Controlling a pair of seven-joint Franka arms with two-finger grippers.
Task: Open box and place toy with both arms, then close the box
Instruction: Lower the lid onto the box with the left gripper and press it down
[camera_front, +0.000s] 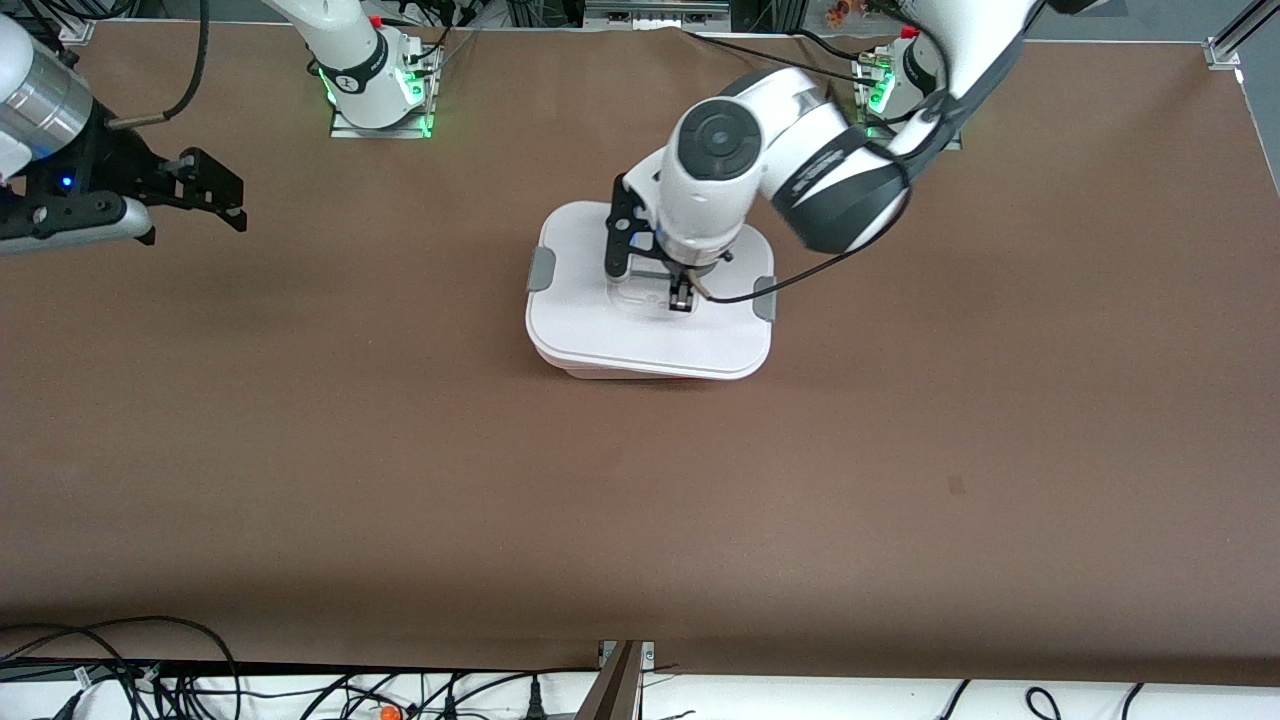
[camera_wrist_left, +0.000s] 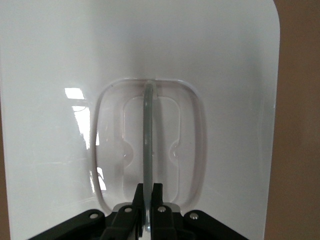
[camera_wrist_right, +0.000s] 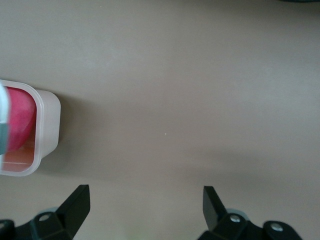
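Note:
The white lid (camera_front: 640, 335) with grey side clips (camera_front: 541, 268) lies over the pinkish tub (camera_front: 600, 372), slightly askew; I cannot tell whether it is seated. My left gripper (camera_front: 680, 293) is shut on the lid's clear handle (camera_wrist_left: 148, 135), with its fingers (camera_wrist_left: 159, 192) pinching the thin bar. In the right wrist view the tub's corner (camera_wrist_right: 47, 125) shows with the pink toy (camera_wrist_right: 20, 122) inside it. My right gripper (camera_front: 215, 195) is open and empty, up over bare table at the right arm's end; its fingertips (camera_wrist_right: 80, 197) are wide apart.
The brown table (camera_front: 640, 500) spreads around the box. The arm bases with green lights (camera_front: 380, 95) stand along the table's edge farthest from the front camera. Cables hang along the edge nearest the front camera (camera_front: 150, 680).

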